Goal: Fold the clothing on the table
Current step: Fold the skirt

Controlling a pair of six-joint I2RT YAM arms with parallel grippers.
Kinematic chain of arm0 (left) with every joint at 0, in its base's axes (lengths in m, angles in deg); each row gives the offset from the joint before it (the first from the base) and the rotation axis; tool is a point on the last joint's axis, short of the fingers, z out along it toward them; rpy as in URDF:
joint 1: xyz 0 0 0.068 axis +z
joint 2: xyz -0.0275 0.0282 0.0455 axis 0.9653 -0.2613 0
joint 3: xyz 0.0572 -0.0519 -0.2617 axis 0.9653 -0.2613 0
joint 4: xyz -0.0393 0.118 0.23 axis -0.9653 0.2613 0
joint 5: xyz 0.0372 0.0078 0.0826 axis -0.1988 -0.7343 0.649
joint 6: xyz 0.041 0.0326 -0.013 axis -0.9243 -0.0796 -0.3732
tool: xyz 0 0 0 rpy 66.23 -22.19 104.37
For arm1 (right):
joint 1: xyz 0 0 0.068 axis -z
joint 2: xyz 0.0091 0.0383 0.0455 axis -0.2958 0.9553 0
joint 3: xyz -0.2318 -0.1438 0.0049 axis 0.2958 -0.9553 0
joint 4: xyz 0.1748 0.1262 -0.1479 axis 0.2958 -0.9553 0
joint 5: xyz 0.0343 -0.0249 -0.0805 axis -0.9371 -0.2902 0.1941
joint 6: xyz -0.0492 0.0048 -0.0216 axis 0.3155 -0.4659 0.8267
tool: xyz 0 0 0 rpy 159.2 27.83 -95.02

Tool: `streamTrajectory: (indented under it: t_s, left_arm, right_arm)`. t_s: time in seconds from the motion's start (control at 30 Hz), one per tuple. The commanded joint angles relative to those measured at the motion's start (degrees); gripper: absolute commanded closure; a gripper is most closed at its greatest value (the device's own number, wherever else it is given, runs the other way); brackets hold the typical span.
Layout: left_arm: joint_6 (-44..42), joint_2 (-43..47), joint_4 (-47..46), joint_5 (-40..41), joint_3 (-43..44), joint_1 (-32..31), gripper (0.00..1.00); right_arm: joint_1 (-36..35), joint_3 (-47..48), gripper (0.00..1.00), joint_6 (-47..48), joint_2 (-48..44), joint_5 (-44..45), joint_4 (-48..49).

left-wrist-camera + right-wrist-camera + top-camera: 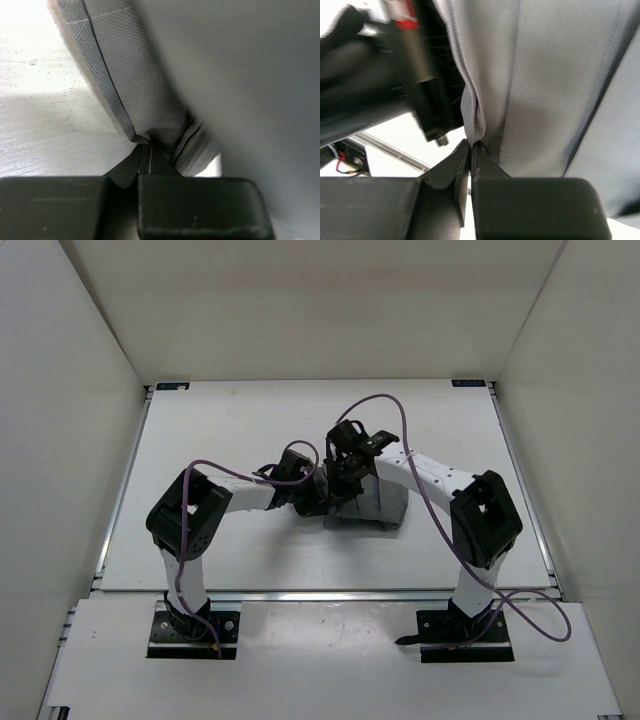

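Broadly, your white table (230,430) carried the grey clothing (386,506) near its middle, bunched up between both arms. That was probably so one edge could be carried over into a fold. Your left gripper (145,151) was clamped on a pleated edge of the fabric. Your right gripper (471,146) pinched another hem close beside it, jaws pressed together on cloth. By my judgement, that two-point hold kept the edge taut.
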Motion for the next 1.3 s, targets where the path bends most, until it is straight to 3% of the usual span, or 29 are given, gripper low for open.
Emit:
streamTrajectory:
  t_s: [0.0,0.27,0.4,0.47,0.6,0.63,0.7,0.77,0.83,0.9,0.97,1.03,1.13,1.27]
  left_arm:
    - [-2.0,-0.3,3.7,3.1,-1.6,0.0,1.00]
    - [-3.5,0.8,1.9,1.8,-4.7,1.6,1.00]
    - [-6.8,0.6,5.8,3.0,-3.1,1.8,1.00]
    - [-7.7,1.0,5.9,1.4,-3.6,2.3,0.94]
    - [-6.9,4.0,3.3,-1.0,-7.8,4.4,0.65]
    - [-6.9,5.9,2.1,-1.1,-9.4,4.9,0.65]
    - [-5.0,9.4,-0.9,-3.9,-12.6,7.9,0.64]
    - [-3.3,15.7,-3.3,-5.6,-16.9,10.7,0.58]
    - [-1.9,21.8,-5.4,-5.9,-20.2,14.3,0.55]
    - [-1.9,27.6,-4.2,-6.6,-21.9,20.2,0.53]
    - [-3.9,33.5,0.3,-8.3,-22.1,25.7,0.54]
    - [-7.6,37.0,4.0,-10.5,-21.2,32.7,0.55]
    - [-10.7,39.7,7.9,-12.4,-19.5,37.6,0.55]
    - [-10.8,39.5,8.6,-12.2,-18.4,36.5,0.53]
  right_arm:
    - [-0.6,-2.7,1.00,-1.4,2.0,-3.7,2.9]
    - [0.8,-3.5,1.00,0.1,6.7,-7.7,4.3]
    - [0.3,-2.0,1.00,1.3,10.7,-9.7,6.0]
    - [-0.2,-1.4,1.00,1.0,12.3,-8.5,5.7]
    - [0.4,-1.5,0.99,-0.6,14.5,-5.7,4.1]
    - [0.3,-1.9,1.00,-0.9,14.0,-4.1,4.4]
    - [0.4,-2.0,0.96,-1.0,13.0,-1.3,4.2]
    - [0.1,-1.2,0.80,-0.8,11.4,-2.2,4.2]
    - [0.1,0.0,0.73,0.1,9.4,-4.6,4.4]
    - [-1.1,2.1,0.68,1.4,6.8,-5.7,2.8]
    - [-3.1,4.7,0.56,3.1,3.2,-4.2,-1.3]
    - [-6.6,5.9,0.53,2.7,0.3,-0.4,-4.8]
    - [-11.6,1.7,0.50,-0.6,-6.6,4.7,-5.8]
    - [-14.0,-12.5,0.41,-5.6,-17.9,7.3,-1.8]
